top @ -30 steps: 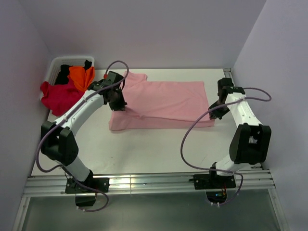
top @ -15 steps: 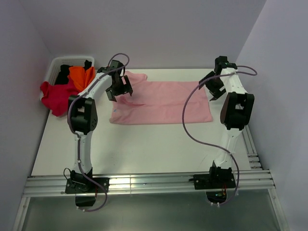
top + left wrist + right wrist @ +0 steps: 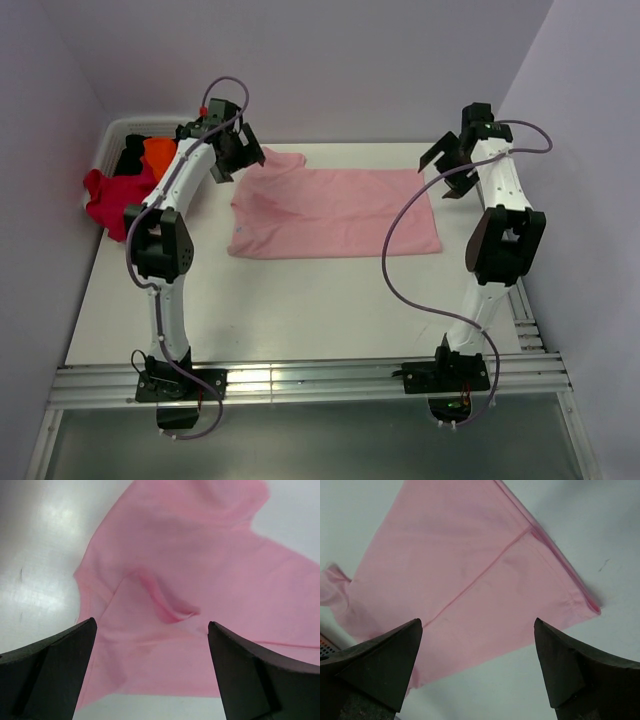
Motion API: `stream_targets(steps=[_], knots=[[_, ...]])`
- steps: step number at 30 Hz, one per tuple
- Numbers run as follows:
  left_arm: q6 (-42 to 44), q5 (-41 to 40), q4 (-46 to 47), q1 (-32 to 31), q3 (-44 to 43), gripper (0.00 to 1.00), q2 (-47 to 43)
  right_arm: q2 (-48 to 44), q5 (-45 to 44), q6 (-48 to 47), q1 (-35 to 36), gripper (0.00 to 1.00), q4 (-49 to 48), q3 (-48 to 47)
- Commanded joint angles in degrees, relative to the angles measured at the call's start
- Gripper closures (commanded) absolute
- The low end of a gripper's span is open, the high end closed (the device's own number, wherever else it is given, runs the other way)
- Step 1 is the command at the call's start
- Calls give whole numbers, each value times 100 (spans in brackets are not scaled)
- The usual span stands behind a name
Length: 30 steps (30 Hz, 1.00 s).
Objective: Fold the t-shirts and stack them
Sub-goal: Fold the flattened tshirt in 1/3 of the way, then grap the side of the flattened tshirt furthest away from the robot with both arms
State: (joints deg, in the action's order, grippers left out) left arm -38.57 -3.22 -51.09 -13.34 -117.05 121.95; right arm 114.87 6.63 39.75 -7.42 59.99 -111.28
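A light pink t-shirt (image 3: 335, 215) lies flat on the white table, folded into a wide rectangle with one sleeve sticking out at its back left. My left gripper (image 3: 238, 158) hangs open above that back left corner. In the left wrist view the pink t-shirt (image 3: 200, 555) with a small raised fold shows between the spread fingers of the left gripper (image 3: 151, 625), which hold nothing. Over the shirt's right edge, my right gripper (image 3: 447, 170) is open too. The right wrist view shows the pink t-shirt (image 3: 470, 565) below the empty right gripper (image 3: 478, 622).
A white basket (image 3: 115, 130) stands at the back left corner. An orange shirt (image 3: 157, 152) and a black one (image 3: 131, 155) lie in it. A crimson shirt (image 3: 110, 200) spills over its front edge. Walls close in on both sides.
Both grippers opened and let go of the pink t-shirt, then swung toward the back of the table. The shirt now lies flat in one folded rectangle.
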Motion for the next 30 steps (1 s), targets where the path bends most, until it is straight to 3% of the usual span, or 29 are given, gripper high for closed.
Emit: stream_targets(steps=[1,8,15,19,30], knots=[[235,565,521,244,-791,1,634,-307,128,-134,30,0,-75,387],[52,2043,1583,982,-1732,1,1901,-1264,101,-239,39,0,-259,1740],[-405,3028,2892,1150,-2330,1,3176,-2520,-100,-318,56,0,-391,3286],[-853,3301,3780,1141,-2366,1,3598,-2926,-338,-318,56,0,-321,3657],[-1004,3539,3984,781,-2234,3,3898,-2576,-426,-72,56,0,-706,3545]])
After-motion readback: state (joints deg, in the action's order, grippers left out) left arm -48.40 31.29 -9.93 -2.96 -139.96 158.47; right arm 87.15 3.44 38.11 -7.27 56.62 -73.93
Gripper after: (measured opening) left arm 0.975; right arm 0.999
